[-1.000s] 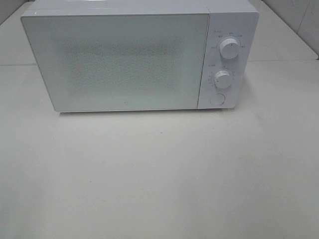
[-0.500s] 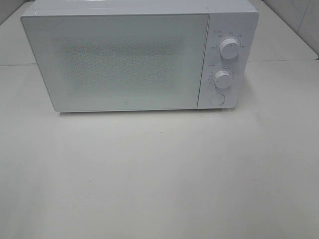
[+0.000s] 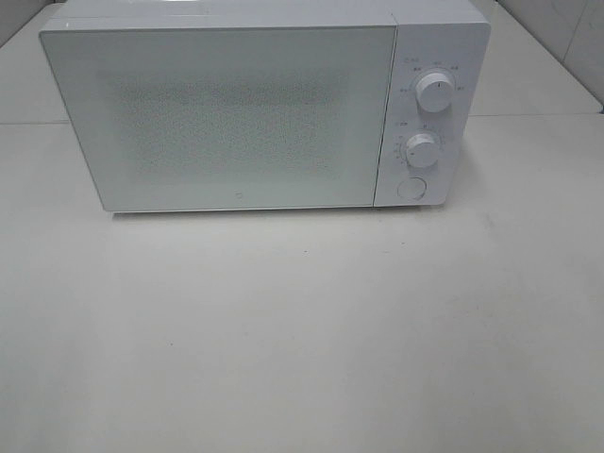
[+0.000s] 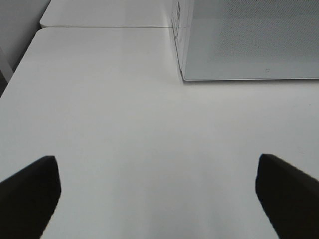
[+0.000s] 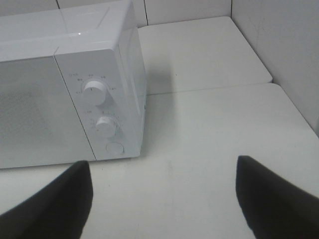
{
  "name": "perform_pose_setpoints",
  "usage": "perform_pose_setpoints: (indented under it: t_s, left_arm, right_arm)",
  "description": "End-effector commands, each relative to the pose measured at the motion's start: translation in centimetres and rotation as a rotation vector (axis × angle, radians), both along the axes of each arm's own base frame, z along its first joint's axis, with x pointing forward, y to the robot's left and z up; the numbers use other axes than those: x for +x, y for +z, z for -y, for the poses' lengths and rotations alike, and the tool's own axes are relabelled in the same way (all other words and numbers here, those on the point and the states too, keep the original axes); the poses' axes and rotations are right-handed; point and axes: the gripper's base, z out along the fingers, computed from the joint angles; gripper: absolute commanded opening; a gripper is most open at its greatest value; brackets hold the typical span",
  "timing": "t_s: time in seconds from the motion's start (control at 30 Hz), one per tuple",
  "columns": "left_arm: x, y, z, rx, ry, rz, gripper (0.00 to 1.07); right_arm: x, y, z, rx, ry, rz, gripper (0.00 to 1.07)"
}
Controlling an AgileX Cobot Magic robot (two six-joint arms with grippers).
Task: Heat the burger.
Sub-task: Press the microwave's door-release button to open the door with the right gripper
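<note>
A white microwave stands on the pale surface, and its door is shut flat against the body. The door's window is a frosted, speckled panel and I can't see through it from any angle. I cannot tell where the burger is, as it shows nowhere on the surface in front of the microwave or beside it.

On the control panel at the microwave's right end there is an upper dial with a lower dial under it. A round button sits under the lower dial.

The left gripper is out in front of the microwave, toward its door end. Its jaws are spread as wide as they go, with one dark finger at each side and only bare surface between them. It has hold of nothing.

The right gripper is in front of the microwave's control-panel end, facing the dials. Its jaws are also parted wide, with dark fingers well apart and bare surface between them, and it grips nothing.

Neither gripper touches the microwave. Both are clear of its front face.
</note>
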Motion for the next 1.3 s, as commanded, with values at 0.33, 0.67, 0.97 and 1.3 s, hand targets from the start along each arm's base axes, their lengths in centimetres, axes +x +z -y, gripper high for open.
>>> perform_pose_setpoints:
  t_s: [0.33, 0.67, 0.97, 1.3]
  left_arm:
    - [-0.3, -0.1, 0.0, -0.004, 0.001, 0.030, 1.03]
    - [-0.3, -0.1, 0.0, -0.004, 0.001, 0.030, 1.03]
    - [-0.3, -0.1, 0.0, -0.004, 0.001, 0.030, 1.03]
    - [-0.3, -0.1, 0.0, -0.004, 0.001, 0.030, 1.03]
  right_arm:
    - [5.2, -0.3, -0.8, 0.002, 0.026, -0.017, 0.49]
    - [9.3, -1.7, -1.4, 0.004, 0.046, -0.068, 0.00]
    - [13.2, -2.6, -2.1, 0.021, 0.085, 0.024, 0.00]
    - [16.5, -4.5, -2.7, 0.053, 0.111, 0.084, 0.00]
